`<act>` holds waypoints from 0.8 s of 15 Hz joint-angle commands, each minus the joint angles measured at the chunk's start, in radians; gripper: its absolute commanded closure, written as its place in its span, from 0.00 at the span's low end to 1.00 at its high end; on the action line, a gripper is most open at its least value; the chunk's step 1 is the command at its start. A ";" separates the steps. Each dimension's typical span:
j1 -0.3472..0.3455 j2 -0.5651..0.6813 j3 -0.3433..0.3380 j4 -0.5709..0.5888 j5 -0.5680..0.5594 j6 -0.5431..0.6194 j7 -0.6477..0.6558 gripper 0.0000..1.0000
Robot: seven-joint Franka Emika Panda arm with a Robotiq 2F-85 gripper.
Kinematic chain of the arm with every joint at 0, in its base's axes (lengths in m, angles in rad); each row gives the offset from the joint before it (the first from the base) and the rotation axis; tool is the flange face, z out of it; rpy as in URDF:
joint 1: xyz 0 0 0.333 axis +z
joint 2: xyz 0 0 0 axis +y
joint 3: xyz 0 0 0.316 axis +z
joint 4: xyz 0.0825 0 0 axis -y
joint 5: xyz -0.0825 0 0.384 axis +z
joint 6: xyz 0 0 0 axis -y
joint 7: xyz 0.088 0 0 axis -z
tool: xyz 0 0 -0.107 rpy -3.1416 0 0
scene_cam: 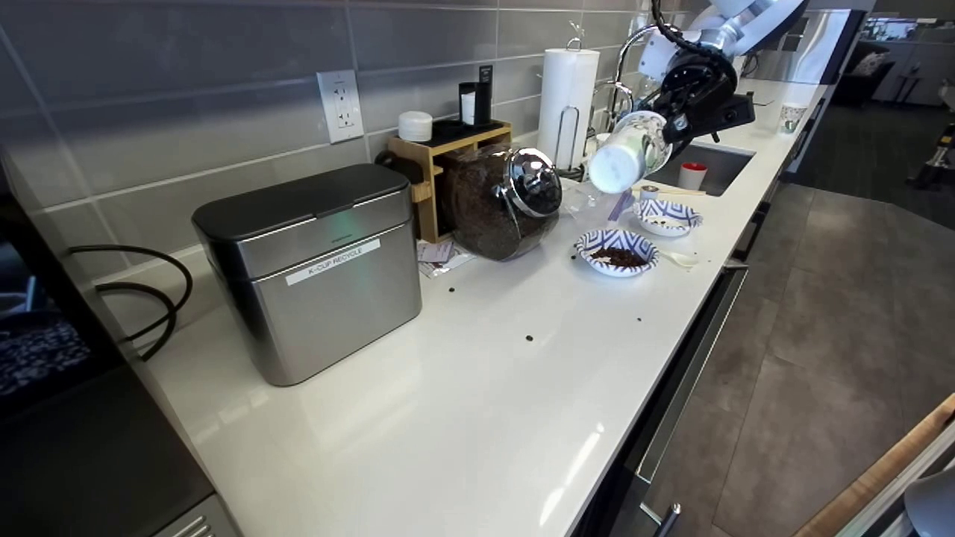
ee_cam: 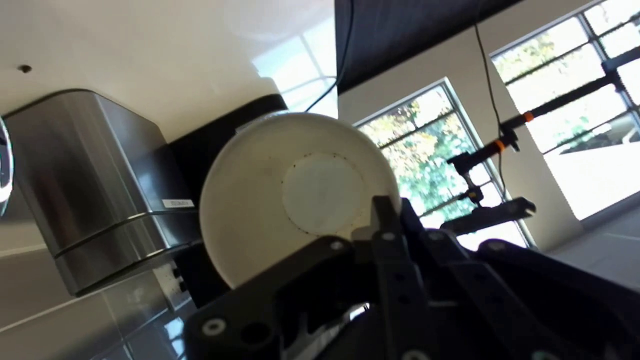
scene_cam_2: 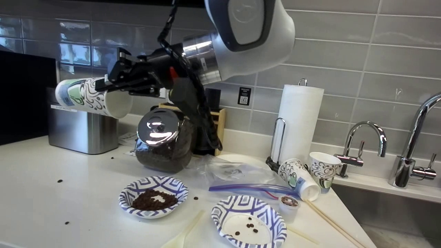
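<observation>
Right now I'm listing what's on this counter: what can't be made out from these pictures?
Held cup, wrist view: what dots its inside is too small to identify.
Black sign, in an exterior view: lettering too small to read.
Upright cup, in an exterior view: its near wall hides the bottom inside.
Paper, in an exterior view: partly hidden by the jar.

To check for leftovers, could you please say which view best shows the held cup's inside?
The wrist view: it looks into the cup, right to its bottom. The exterior views show part of its inner wall or just its outside.
</observation>
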 commanded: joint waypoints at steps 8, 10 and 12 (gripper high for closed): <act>0.157 -0.354 0.123 -0.346 -0.135 0.627 0.112 0.99; 0.180 -0.374 0.147 -0.368 -0.182 0.677 0.145 0.99; 0.200 -0.388 0.164 -0.385 -0.214 0.711 0.179 0.99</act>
